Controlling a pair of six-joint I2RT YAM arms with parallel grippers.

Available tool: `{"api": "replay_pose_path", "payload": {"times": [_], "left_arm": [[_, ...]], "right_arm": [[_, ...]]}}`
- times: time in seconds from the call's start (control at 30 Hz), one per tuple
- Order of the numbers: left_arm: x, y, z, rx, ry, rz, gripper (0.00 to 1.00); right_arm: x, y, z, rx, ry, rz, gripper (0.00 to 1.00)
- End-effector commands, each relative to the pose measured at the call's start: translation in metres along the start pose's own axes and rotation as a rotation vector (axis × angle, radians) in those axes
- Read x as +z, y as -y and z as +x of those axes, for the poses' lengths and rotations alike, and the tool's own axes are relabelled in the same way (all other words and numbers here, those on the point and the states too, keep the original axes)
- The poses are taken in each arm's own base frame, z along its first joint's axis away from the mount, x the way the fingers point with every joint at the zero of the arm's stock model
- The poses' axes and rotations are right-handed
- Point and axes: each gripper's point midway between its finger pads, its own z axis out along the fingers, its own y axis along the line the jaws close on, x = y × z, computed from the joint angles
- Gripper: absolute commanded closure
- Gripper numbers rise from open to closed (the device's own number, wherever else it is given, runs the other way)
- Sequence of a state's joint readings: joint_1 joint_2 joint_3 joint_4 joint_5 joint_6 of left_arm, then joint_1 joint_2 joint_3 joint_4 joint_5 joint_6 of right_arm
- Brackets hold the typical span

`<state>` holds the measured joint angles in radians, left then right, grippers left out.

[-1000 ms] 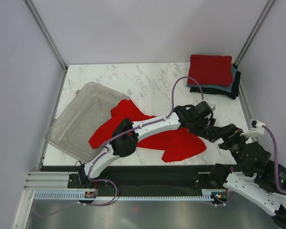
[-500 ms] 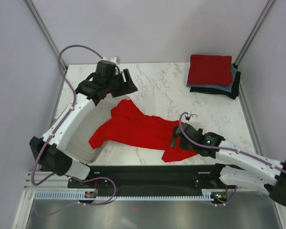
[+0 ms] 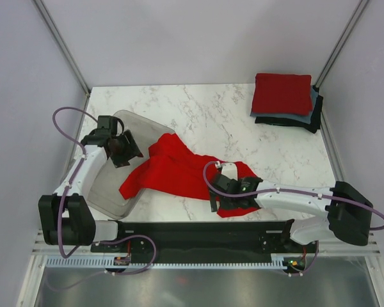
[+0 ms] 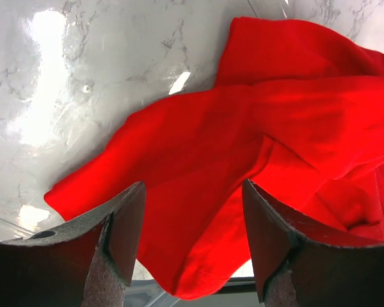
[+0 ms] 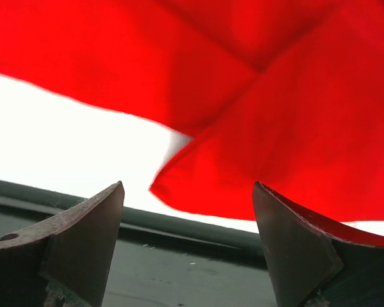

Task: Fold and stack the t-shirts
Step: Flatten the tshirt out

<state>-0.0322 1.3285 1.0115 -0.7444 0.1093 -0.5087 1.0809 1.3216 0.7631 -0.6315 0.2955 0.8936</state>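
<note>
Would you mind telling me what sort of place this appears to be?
Likely a robot lab test cell: left arm and right arm bolted to a marble-look table, plain panels walling it in, and a folded t-shirt stack.

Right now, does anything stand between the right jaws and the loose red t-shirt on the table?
Nothing visible does. In the right wrist view the red t-shirt lies straight ahead of the open right jaws, its near corner framed between them, with only bare table beside it.
</note>
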Motion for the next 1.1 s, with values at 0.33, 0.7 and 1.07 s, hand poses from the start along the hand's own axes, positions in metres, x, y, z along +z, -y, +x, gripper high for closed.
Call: {"api": "replay_pose_path", "payload": {"times": [0.33,0.7,1.07], "left_arm": [[0.006,-0.024,-0.009,0.004,0.058,0.055,0.32],[0.015,-0.073,-0.025,-0.263,0.053,0.004,0.34],[0.028,-0.151,-0.074,-0.692,0.142,-0.107,0.32]], "right_arm": [[0.027,-0.026,0.010,-0.122,-0.013,0.140,0.34],[0.030,-0.006,0.016,-0.128,-0.011,0.194,1.00],[-0.057,0.037,-0.056,0.133,0.252,0.075,1.00]]}}
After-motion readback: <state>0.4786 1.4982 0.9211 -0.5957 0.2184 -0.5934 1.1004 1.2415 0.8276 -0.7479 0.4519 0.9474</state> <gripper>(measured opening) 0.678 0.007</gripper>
